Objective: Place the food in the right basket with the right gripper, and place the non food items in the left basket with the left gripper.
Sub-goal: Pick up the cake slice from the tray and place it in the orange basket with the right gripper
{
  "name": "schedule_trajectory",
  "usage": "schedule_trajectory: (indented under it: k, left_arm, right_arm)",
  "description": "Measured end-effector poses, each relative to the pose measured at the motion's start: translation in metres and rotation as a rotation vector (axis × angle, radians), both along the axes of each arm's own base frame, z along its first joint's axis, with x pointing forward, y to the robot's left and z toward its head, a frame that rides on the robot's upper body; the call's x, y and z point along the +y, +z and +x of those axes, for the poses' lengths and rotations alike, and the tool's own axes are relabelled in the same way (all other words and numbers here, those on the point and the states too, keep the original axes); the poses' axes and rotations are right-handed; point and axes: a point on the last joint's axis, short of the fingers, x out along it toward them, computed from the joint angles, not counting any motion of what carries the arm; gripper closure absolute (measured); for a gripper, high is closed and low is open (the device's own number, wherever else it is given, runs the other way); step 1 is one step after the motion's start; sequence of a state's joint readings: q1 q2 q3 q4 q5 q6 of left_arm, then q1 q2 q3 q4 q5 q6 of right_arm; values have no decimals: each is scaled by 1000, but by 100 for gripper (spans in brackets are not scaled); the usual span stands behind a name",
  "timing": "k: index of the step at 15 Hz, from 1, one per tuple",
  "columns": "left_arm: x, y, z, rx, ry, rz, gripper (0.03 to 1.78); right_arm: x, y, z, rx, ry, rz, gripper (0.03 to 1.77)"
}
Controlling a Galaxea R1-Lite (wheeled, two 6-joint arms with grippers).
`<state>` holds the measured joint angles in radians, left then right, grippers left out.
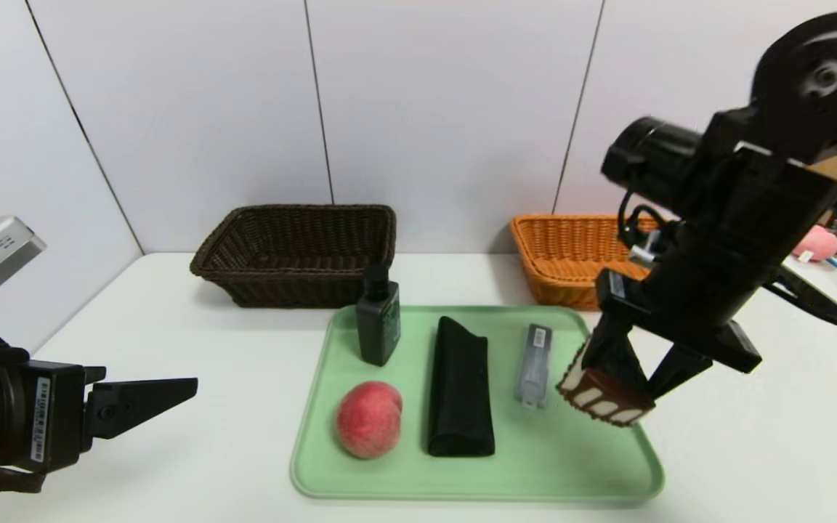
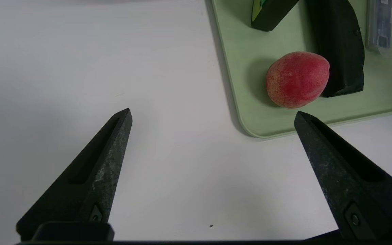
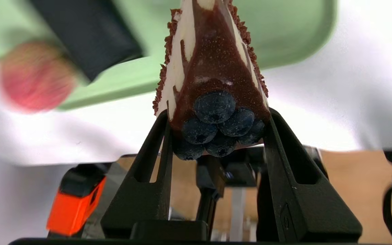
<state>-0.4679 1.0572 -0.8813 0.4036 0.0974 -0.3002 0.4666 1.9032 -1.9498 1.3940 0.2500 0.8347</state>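
My right gripper (image 1: pixel 625 378) is shut on the chocolate cake slice (image 1: pixel 602 401), holding it in the air over the right end of the green tray (image 1: pixel 578 472); its berry end sits between the fingers (image 3: pixel 216 122). On the tray lie the red-pink peach (image 1: pixel 368 419), the long black pouch (image 1: pixel 460 386), the clear grey case (image 1: pixel 534 363) and the dark pump bottle (image 1: pixel 378 319). The orange basket (image 1: pixel 560 254) stands behind the right gripper, the dark brown basket (image 1: pixel 295 250) at the back left. My left gripper (image 2: pixel 213 115) hangs open over bare table left of the tray.
The white table (image 1: pixel 171 349) runs to a grey panelled wall. Clutter, among it a pink toy (image 1: pixel 818 243), lies on another surface beyond the table's right edge. The peach (image 2: pixel 297 79) lies well to the right of the left gripper's fingertips.
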Motion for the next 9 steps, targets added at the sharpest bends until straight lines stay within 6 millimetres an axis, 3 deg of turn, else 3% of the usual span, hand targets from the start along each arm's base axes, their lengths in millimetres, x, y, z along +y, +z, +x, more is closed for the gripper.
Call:
schedule_trajectory:
  k: [2, 5, 7, 9]
  left_arm:
    - [1, -2, -2, 4, -3, 2, 12]
    - [1, -1, -3, -5, -4, -1, 12]
    - [2, 0, -3, -14, -6, -5, 12]
    - [2, 1, -5, -20, -6, -8, 12]
  right_arm:
    - [-13, 34, -7, -241, -25, 112, 100]
    - [-40, 77, 3, -607, -135, 259, 100]
    - [-54, 85, 25, -750, -233, 298, 100]
    - [-64, 75, 56, -802, -324, 290, 100]
